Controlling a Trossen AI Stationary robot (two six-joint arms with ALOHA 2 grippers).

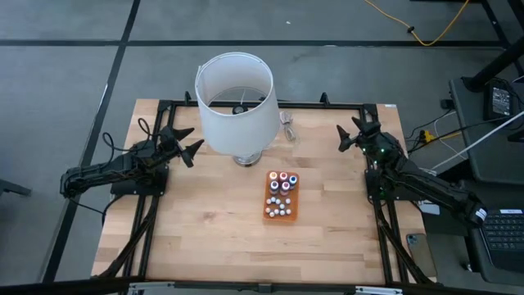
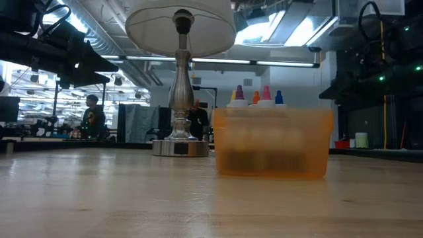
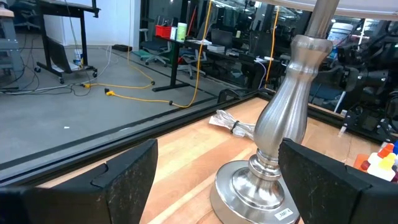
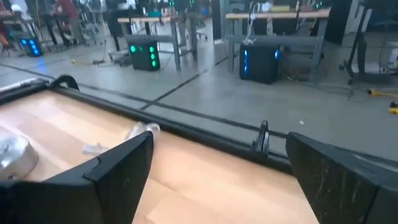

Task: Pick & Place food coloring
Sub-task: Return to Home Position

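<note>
The food coloring bottles (image 1: 281,190) stand upright in an orange tray (image 1: 268,207) near the table's middle; their coloured tips (image 2: 256,96) rise above the tray wall (image 2: 272,142) in the low view. My left gripper (image 1: 187,140) is open at the table's left, far part, pointing at the lamp's base. My right gripper (image 1: 348,138) is open at the far right, well away from the tray. Both hold nothing, as the wrist views show between the left fingers (image 3: 127,177) and the right fingers (image 4: 118,165).
A lamp with a white shade (image 1: 236,102) and a metal base (image 3: 258,186) stands at the table's far middle, just beyond the tray. Its coiled cord (image 1: 289,127) lies to its right. A black rail (image 4: 205,134) frames the table's edge.
</note>
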